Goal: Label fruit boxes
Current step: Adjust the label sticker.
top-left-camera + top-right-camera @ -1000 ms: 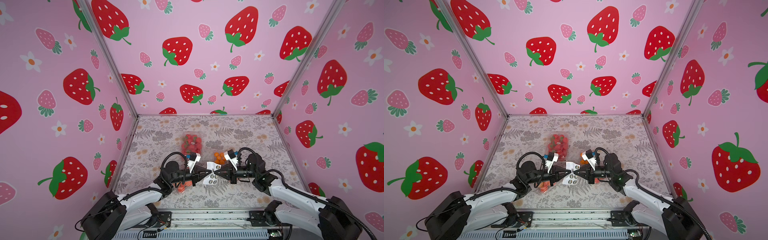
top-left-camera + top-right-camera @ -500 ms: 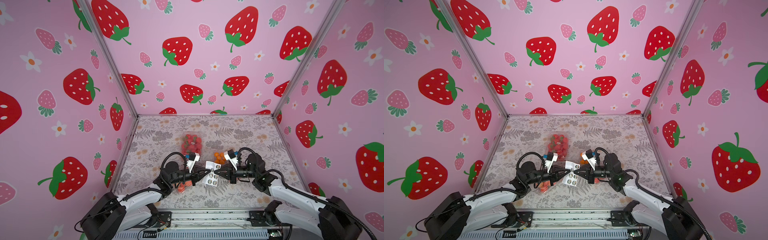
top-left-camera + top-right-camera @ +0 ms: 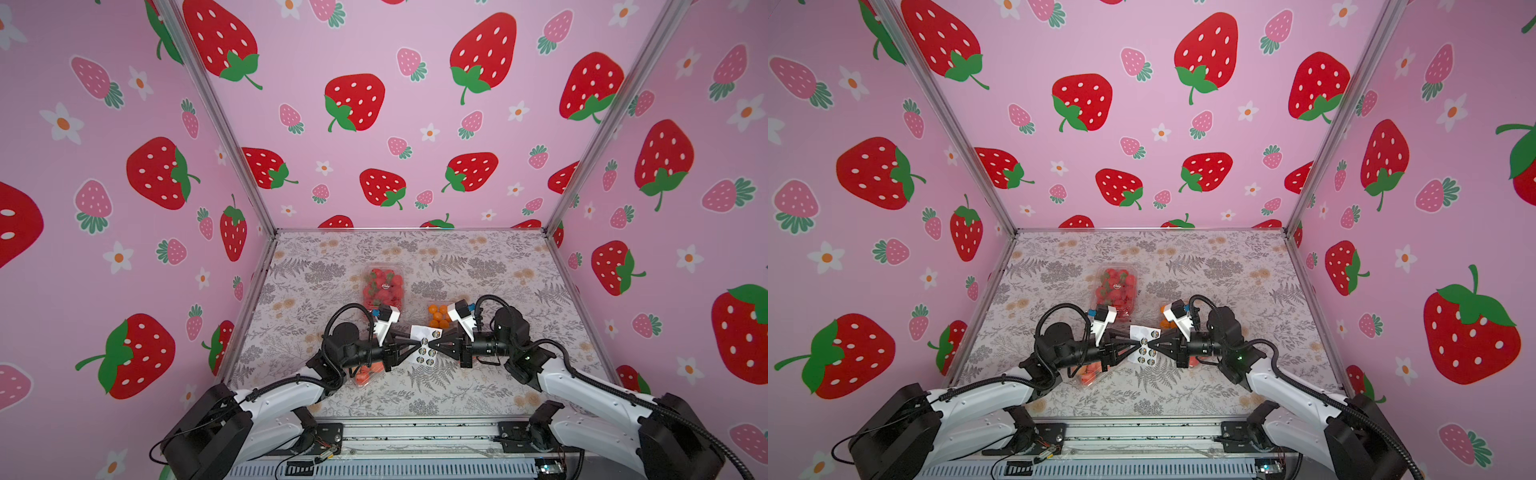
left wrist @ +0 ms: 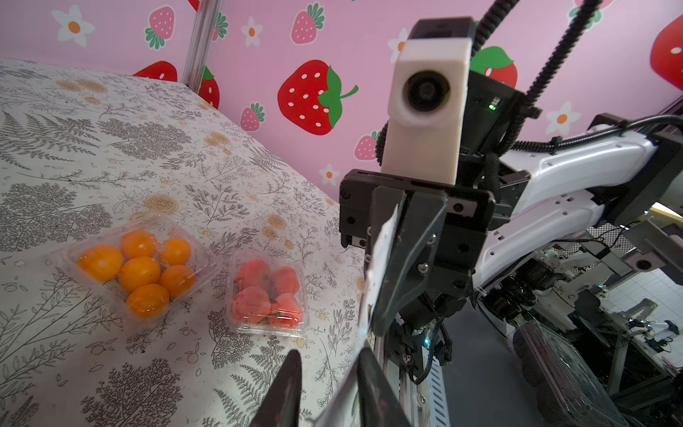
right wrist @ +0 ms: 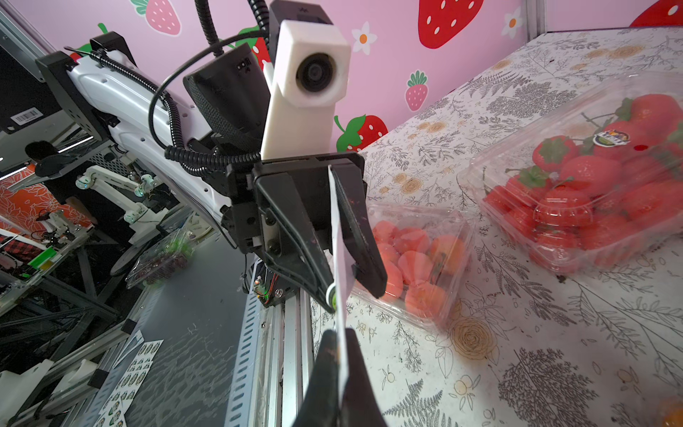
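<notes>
You are seeing the strawberry box [image 3: 383, 286] lying just below frame centre in both top views, its long axis running up and down the frame, clear plastic over glossy red fruit. The orange box [image 4: 138, 271] and small peach-pink box [image 4: 267, 295] are sitting near each other on the floral tabletop [image 3: 478, 257]. The large peach-pink box [image 5: 414, 266] is lying half hidden under your left arm. Your right fingers [image 4: 414, 251] are clamping the white sticker sheet [image 3: 426, 345], while your left fingers [image 5: 295, 236] are standing apart around it.
</notes>
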Robot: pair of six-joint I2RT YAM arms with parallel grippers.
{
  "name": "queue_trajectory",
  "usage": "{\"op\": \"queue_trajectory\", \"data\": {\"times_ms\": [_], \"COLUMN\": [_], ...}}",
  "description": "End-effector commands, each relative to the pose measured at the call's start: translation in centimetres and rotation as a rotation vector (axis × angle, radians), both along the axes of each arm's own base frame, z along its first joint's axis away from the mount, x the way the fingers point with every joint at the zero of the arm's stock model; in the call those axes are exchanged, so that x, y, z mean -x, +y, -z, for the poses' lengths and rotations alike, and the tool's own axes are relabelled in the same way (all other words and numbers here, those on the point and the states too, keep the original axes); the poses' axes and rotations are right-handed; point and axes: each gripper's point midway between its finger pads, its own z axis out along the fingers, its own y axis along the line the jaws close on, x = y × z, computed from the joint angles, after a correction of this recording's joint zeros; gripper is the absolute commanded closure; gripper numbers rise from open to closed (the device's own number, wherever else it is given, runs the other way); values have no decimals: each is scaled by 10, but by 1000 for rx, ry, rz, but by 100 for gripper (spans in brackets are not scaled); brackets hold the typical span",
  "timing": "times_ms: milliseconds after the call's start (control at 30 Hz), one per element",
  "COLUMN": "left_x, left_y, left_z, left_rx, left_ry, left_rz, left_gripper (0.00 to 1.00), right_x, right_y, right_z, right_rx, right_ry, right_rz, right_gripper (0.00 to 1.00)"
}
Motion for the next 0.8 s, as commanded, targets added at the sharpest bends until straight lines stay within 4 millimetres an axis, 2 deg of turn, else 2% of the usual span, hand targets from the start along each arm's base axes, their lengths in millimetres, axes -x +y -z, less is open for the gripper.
{"op": "queue_trajectory", "data": {"times_ms": [0, 133, 467, 567, 767], "left_x": [-2, -4, -4, -5, -8], "left_y": [-3, -3, -4, -5, -7], "left_z": [0, 0, -7, -8, -9], "left_rx": [-4, 0, 11, 8, 9], "left_ry": [-6, -7, -21, -25, -26], "left_rz": [6, 2, 4, 5, 5], "left_gripper": [70, 69, 60, 51, 50], "right_x": [0, 0, 1, 1, 3], "right_y": [3, 4, 6, 6, 7], "right_z": [-16, -13, -9, -8, -6], "right_rx": [-39, -34, -24, -23, -21], "right_ry": [-53, -48, -40, -37, -33], "right_rz": [-16, -22, -29, -34, -46], "right_gripper": [100, 100, 100, 100, 100]}}
